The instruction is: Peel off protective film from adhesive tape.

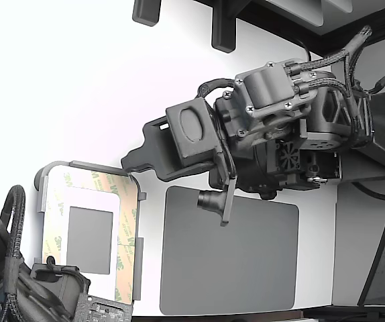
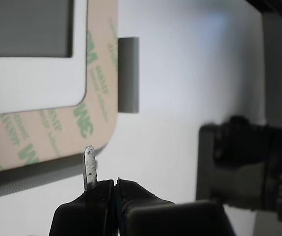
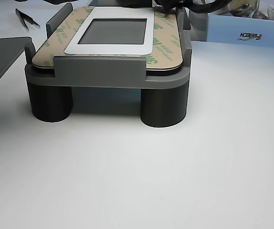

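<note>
1. Exterior view shows the protective film (image 1: 127, 231), cream with green 3M printing, lying in narrow strips as a frame on the white plate (image 1: 85, 200), around a small grey rectangle (image 1: 89, 239).
2. Adhesive tape (image 1: 58, 208) lies under that film, and no lifted corner shows in any view.
3. Plate and film sit in a grey holder (image 3: 103, 71) on two round legs, low at the exterior view's left, on a white table (image 1: 78, 80).
4. Wrist view shows the film's rounded corner (image 2: 94, 123) close to a thin metal tip that sticks up from the gripper (image 2: 101, 179); the tip stands just off the corner, over the holder's dark rim, and whether it touches is hard to say.
5. The gripper's two dark fingers (image 2: 82, 211) are pressed together with only a hairline seam between them, and nothing but the metal blade shows there, so they look clenched and are not grasping the film.
6. A grey tab (image 2: 128, 74) of the holder stands beside the film's long edge.
7. Beside the holder, toward the exterior view's right, lies a large dark grey mat (image 1: 246, 268).
8. A second arm (image 1: 273, 127) hangs over the mat's upper edge, well apart from the film.
</note>
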You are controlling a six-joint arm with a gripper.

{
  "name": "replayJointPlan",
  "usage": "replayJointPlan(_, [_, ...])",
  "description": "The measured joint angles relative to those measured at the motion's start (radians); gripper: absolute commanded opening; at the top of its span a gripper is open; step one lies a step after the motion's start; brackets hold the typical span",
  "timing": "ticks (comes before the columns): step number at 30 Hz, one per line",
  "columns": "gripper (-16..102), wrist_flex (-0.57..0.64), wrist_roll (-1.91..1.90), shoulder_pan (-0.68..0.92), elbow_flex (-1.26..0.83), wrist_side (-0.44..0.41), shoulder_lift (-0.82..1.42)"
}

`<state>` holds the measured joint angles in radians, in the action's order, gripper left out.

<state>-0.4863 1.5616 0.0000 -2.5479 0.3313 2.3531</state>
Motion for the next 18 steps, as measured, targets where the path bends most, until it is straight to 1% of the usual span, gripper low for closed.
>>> replayJointPlan(3, [-11,0.000,0.048,0.012,-0.002,-0.011,-0.008])
replayJointPlan(6, [-11,0.038,0.060,0.067,-0.021,-0.061,-0.034])
replayJointPlan(9, [-11,0.060,0.008,0.172,-0.003,-0.169,-0.087])
replayJointPlan(11, [-11,0.094,-0.049,0.258,0.003,-0.255,-0.126])
replayJointPlan(13, [-11,0.132,-0.109,0.321,0.008,-0.314,-0.161])
replayJointPlan(15, [-11,0.146,-0.144,0.348,0.031,-0.337,-0.195])
replayJointPlan(18, [-11,0.124,-0.133,0.351,0.071,-0.328,-0.227])
